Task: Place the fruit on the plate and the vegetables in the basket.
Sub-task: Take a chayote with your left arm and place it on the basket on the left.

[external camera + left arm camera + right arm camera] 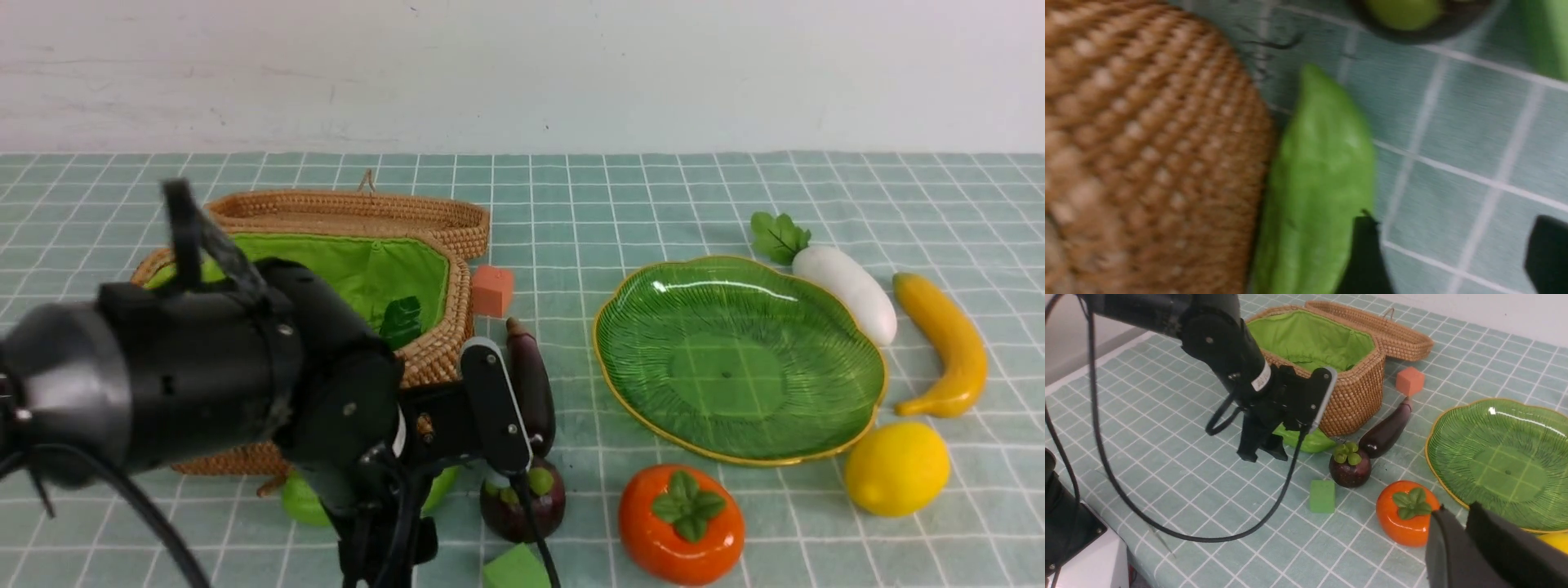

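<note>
Front view has the left arm (204, 367) reaching low across the near left of the table (571, 212), in front of the open basket (457, 310), whose woven lid (351, 214) lies against its far side. Inside the green lining a dark green leafy shape (400, 320) shows; what it belongs to cannot be told. The light green gourd (1314, 183) lies on the cloth against the basket's near wall. In the left wrist view the left claw (1453, 237) stands wide, with one finger (1363, 257) overlapping the gourd's edge and only cloth between the jaws. The eggplant (531, 384) lies just beside the basket's right corner, its rounded end near the mangosteen (522, 502). An orange cube (492, 290) sits beyond the eggplant's stem end, and a green cube (514, 569) sits in front of the mangosteen. The persimmon (682, 523) sits on the table just beside the near rim of the plate (735, 359). On the plate's right, the lemon (896, 467) rests near its front corner, the radish (845, 290) lies just beside its far right rim, and the banana (943, 343) lies past the radish, apart from the plate. Right wrist view shows the right claw (1461, 520) narrow, its fingers nearly together and holding nothing, with the persimmon and the plate's rim just past its tips.
</note>
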